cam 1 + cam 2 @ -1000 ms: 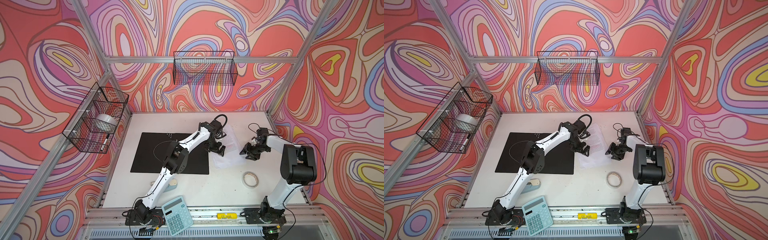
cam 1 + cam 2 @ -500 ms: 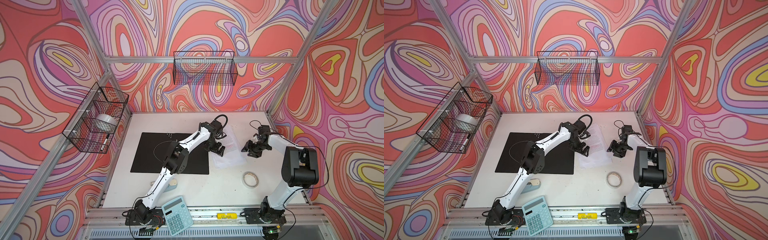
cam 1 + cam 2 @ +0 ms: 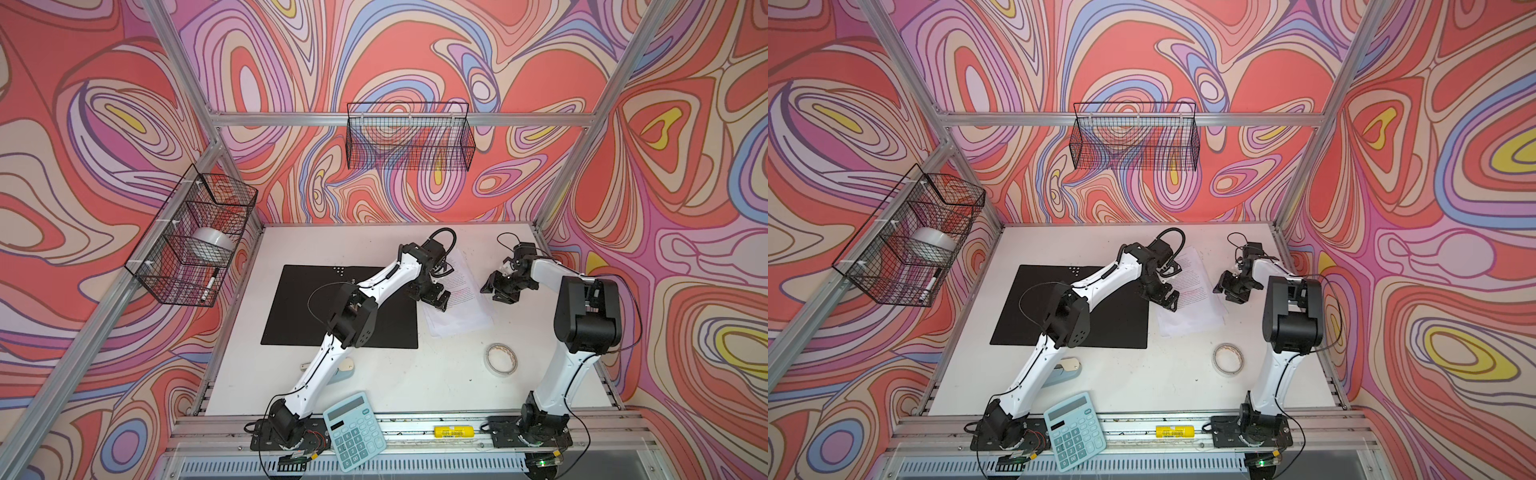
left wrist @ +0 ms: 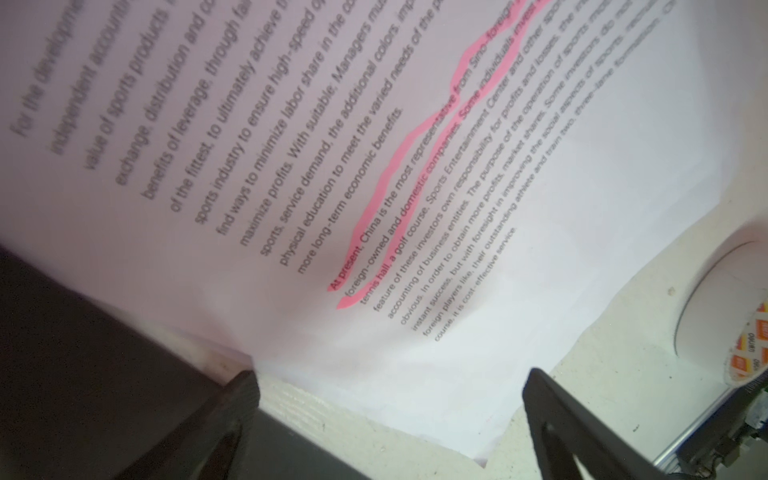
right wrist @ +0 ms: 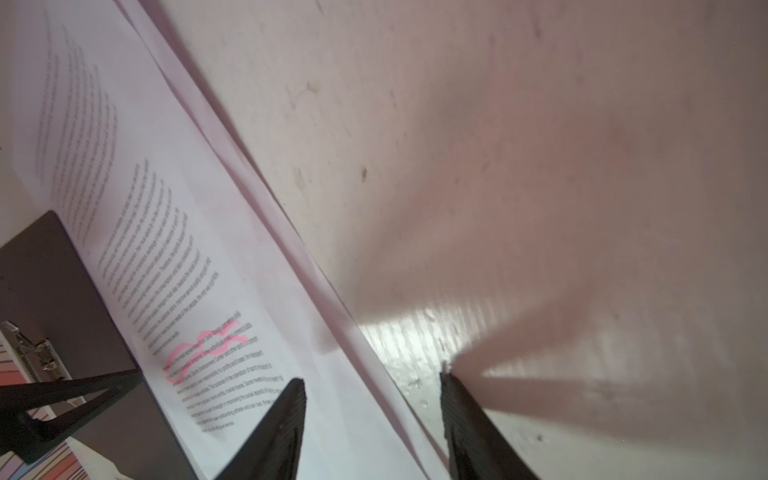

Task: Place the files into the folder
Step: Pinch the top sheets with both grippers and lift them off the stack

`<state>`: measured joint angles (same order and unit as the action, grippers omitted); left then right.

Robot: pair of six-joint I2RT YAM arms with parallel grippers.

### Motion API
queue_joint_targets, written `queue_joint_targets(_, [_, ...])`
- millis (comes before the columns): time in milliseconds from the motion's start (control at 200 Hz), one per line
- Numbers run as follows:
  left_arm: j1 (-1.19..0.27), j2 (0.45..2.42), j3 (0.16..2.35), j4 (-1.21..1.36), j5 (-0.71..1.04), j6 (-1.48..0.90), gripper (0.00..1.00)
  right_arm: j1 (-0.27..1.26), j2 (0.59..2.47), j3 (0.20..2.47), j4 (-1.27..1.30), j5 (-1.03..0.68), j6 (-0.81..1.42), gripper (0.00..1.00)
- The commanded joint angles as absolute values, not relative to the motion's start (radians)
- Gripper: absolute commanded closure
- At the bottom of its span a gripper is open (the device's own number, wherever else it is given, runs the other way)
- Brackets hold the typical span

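The files [image 3: 461, 307] are white printed sheets with pink highlighted lines, lying loosely fanned on the white table just right of the folder [image 3: 299, 316]. The folder lies open and flat, black inside, its metal clip [image 5: 29, 349] visible in the right wrist view. My left gripper [image 3: 438, 301] is open low over the sheets' left edge, beside the folder; a corner of the files [image 4: 374, 208] lies between its fingers. My right gripper [image 3: 492, 291] is open at the files' right edge [image 5: 232, 291], one finger over the paper, the other over bare table.
A tape roll [image 3: 501, 359] lies on the table in front of the files. A teal calculator [image 3: 354, 432] and a yellow level [image 3: 451, 432] rest on the front rail. A grey-blue stapler [image 3: 345, 368] lies under the left arm. Wire baskets [image 3: 409, 141] hang on the walls.
My right gripper has shifted a little toward the back along the files' right edge, and its elbow has moved toward the back and slightly left. The left arm has not moved.
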<state>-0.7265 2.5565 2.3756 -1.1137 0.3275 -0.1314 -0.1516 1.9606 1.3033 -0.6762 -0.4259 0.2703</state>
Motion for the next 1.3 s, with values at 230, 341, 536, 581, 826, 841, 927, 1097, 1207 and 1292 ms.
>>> queue_joint_targets(230, [-0.730,2.611,2.408,-1.091,0.298,-0.092,0.00,-0.196,2.066,1.335,-0.654,-0.609,0.212,0.45])
queue_joint_targets(341, [-0.730,2.629,2.422,-1.084,0.303,-0.083,0.00,-0.195,2.087,1.344,-0.647,-0.655,0.206,0.46])
queue_joint_targets(536, [-0.730,2.663,2.456,-1.064,0.319,-0.074,0.00,-0.195,2.100,1.341,-0.675,-0.680,0.199,0.47])
queue_joint_targets(581, [-0.730,2.670,2.464,-1.057,0.327,-0.073,0.00,-0.196,2.086,1.329,-0.681,-0.680,0.199,0.48])
queue_joint_targets(826, [-0.730,2.673,2.476,-1.022,0.350,-0.066,0.00,-0.195,1.947,1.244,-0.709,-0.646,0.225,0.51])
queue_joint_targets(841, [-0.730,2.671,2.476,-1.023,0.350,-0.061,0.00,-0.195,1.937,1.241,-0.709,-0.642,0.229,0.51])
queue_joint_targets(927, [-0.730,2.659,2.473,-1.031,0.333,-0.043,0.00,-0.195,1.879,1.220,-0.715,-0.633,0.248,0.52])
queue_joint_targets(1097, [-0.727,2.624,2.425,-1.027,0.314,-0.019,0.00,-0.196,1.798,1.197,-0.715,-0.680,0.269,0.52])
queue_joint_targets(1207, [-0.726,2.619,2.408,-1.025,0.312,-0.021,0.00,-0.195,1.789,1.192,-0.700,-0.736,0.278,0.53])
queue_joint_targets(1292, [-0.724,2.619,2.408,-1.032,0.315,-0.033,0.00,-0.196,1.798,1.193,-0.695,-0.760,0.278,0.53])
